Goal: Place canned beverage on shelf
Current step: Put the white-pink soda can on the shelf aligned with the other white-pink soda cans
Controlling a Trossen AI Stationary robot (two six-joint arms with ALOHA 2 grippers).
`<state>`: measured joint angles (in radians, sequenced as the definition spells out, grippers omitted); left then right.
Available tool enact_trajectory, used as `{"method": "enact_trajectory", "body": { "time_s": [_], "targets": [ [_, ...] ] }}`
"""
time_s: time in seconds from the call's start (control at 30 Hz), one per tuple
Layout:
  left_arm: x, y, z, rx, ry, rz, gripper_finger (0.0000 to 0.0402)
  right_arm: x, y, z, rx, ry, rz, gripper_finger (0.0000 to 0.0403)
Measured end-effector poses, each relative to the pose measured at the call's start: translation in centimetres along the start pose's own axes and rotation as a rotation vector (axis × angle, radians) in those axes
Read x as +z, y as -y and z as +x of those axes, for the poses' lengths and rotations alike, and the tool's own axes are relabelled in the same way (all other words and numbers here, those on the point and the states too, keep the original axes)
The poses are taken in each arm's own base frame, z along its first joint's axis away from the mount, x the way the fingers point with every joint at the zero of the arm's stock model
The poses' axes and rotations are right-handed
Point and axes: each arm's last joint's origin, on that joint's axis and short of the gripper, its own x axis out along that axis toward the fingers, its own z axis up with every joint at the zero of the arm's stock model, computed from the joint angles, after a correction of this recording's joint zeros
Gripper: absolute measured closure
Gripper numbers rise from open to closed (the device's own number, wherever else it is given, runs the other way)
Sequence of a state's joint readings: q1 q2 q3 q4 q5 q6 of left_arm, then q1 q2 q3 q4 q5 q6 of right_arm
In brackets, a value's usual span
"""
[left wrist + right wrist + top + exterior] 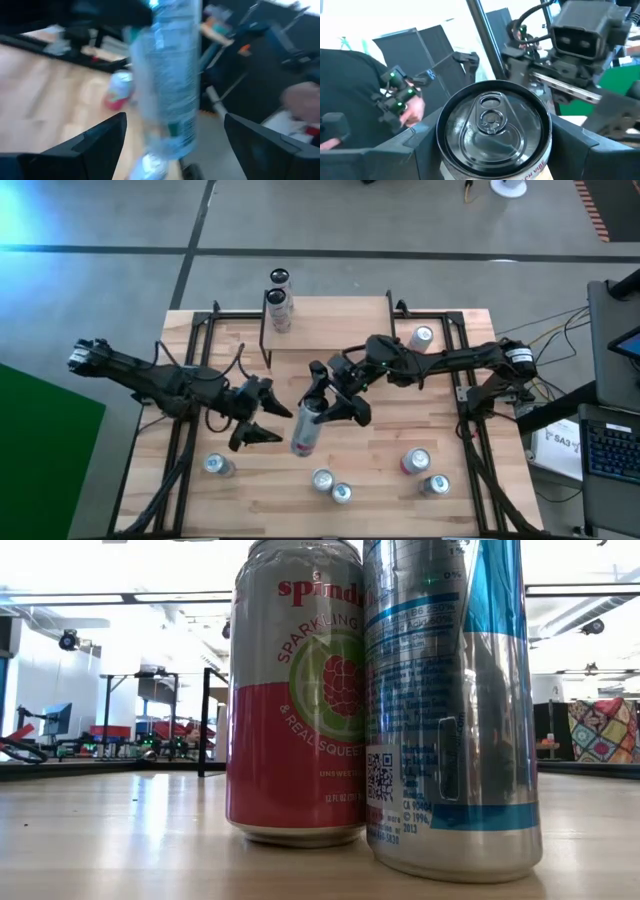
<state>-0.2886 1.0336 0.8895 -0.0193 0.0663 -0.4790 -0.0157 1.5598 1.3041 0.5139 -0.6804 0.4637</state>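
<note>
My right gripper (325,402) is shut on a tall slim silver can (304,432) over the middle of the table, in front of the shelf (330,330). The shelf is a low rack with a light wood top and black wire legs. My left gripper (278,425) is open just left of the can, which stands between and beyond its fingers in the left wrist view (167,80); it touches nothing. Two cans (278,302) stand at the shelf's far left corner. My right gripper pinches the can at its top end, just below the rim (492,125), one finger (395,150) on each side of it. The fingers come from the table's right. The can hangs tilted, its bottom end (300,450) toward the table's near edge.
Loose cans stand on the table: one at near left (218,466), two at near middle (322,478), a red one (415,460) and a silver one (434,484) at near right, one at far right (421,337). The low view shows the two near cans close up (295,690).
</note>
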Motion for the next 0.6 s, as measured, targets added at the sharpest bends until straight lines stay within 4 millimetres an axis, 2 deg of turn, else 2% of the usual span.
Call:
{"method": "enact_trajectory", "body": {
  "time_s": [0.23,0.4,0.6],
  "targets": [
    [-0.5,-1.6,1.9,-0.234,0.07,-0.08,0.008,0.1,-0.2,0.0,0.031,-0.001,0.011,0.0141],
    [-1.5,-3.0,3.9,-0.185,0.032,-0.101,0.008,0.7,-0.3,0.2,0.048,0.024,0.012,0.0142],
    [-0.8,-3.1,6.2,-0.182,0.02,-0.058,0.0079,1.4,-0.5,0.3,0.062,0.03,0.004,0.0142]
  ]
}}
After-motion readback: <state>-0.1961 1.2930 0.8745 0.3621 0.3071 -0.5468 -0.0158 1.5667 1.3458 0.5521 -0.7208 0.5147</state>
